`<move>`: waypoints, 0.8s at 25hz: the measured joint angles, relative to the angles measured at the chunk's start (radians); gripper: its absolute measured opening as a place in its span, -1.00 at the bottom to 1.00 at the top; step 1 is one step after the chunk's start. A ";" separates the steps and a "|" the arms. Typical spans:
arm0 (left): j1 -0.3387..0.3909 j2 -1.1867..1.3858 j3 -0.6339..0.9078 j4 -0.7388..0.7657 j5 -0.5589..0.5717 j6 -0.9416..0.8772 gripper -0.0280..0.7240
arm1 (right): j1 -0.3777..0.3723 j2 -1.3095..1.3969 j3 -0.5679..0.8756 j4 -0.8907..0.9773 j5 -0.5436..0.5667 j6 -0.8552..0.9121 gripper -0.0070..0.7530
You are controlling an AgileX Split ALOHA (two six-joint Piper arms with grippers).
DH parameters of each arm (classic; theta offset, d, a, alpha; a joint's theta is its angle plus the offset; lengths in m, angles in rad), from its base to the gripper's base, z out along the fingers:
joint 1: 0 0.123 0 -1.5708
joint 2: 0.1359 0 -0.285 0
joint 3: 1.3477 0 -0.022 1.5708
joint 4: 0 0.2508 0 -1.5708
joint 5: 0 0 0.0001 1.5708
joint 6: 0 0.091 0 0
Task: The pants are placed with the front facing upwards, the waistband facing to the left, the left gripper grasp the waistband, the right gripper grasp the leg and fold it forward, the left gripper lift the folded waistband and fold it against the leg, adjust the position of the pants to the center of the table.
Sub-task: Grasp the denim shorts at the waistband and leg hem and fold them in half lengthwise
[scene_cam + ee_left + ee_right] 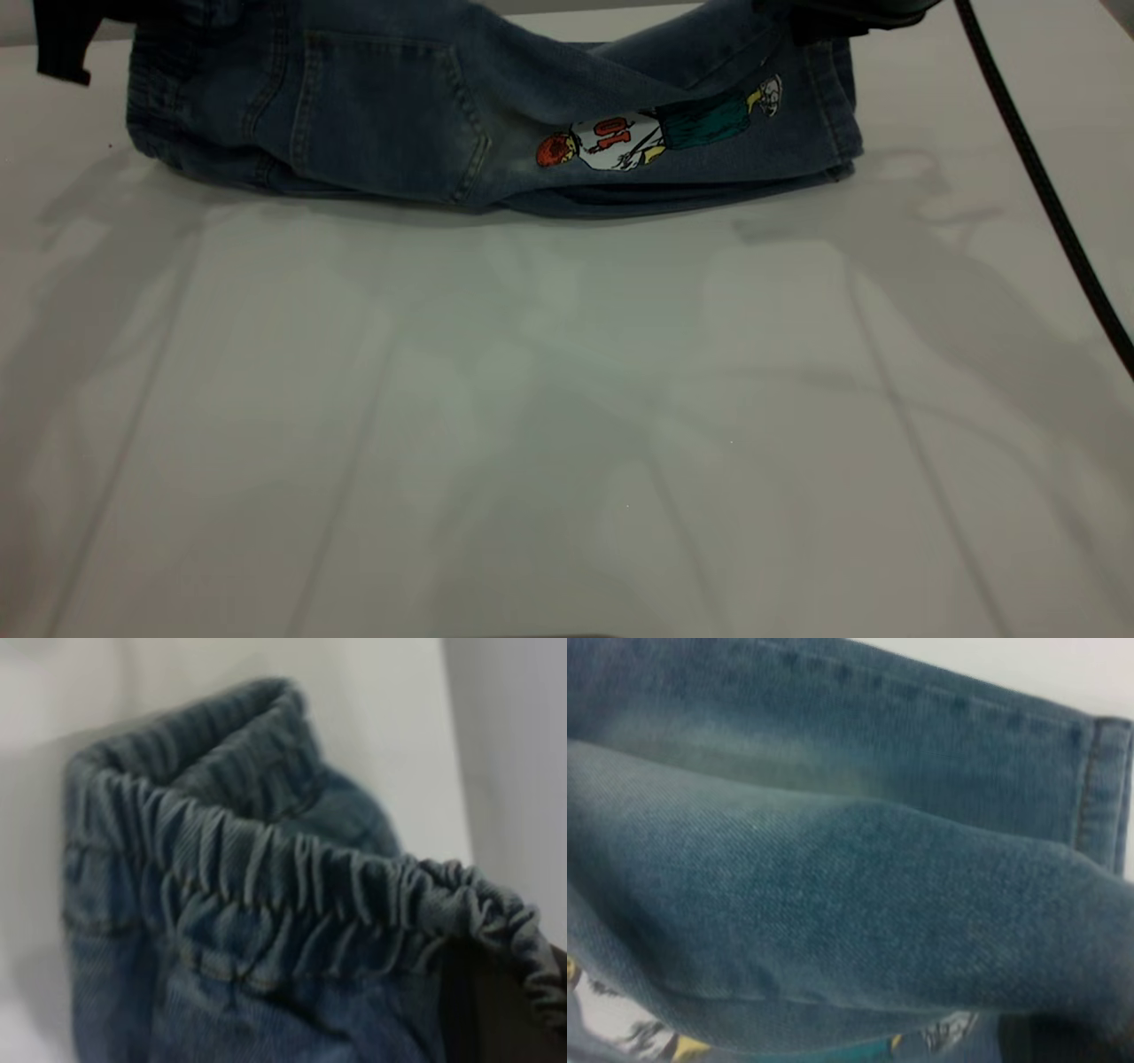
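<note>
The blue denim pants (399,115) lie at the table's far edge, folded lengthwise, with a back pocket (381,115) and a cartoon print (656,133) facing up. Their top layer is raised at both ends and sags in the middle. My left gripper (62,40) is at the far left, shut on the ruffled waistband (266,868); one dark finger (496,1019) shows under the band. My right gripper (842,18) is at the far right, shut on the leg (850,877) near its hem, mostly cut off by the frame's top edge.
The white table (567,399) stretches wide in front of the pants. The right arm's black cable (1045,186) runs down along the table's right side.
</note>
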 joint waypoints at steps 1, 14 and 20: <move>0.000 0.004 -0.014 0.000 -0.001 0.000 -0.77 | 0.000 0.018 -0.015 0.002 -0.005 0.000 -0.90; 0.000 0.116 -0.116 -0.002 -0.096 0.000 -0.77 | 0.000 0.190 -0.178 0.003 -0.145 0.001 -0.89; 0.000 0.142 -0.119 -0.005 -0.154 0.000 -0.74 | 0.000 0.219 -0.178 0.006 -0.189 0.001 -0.71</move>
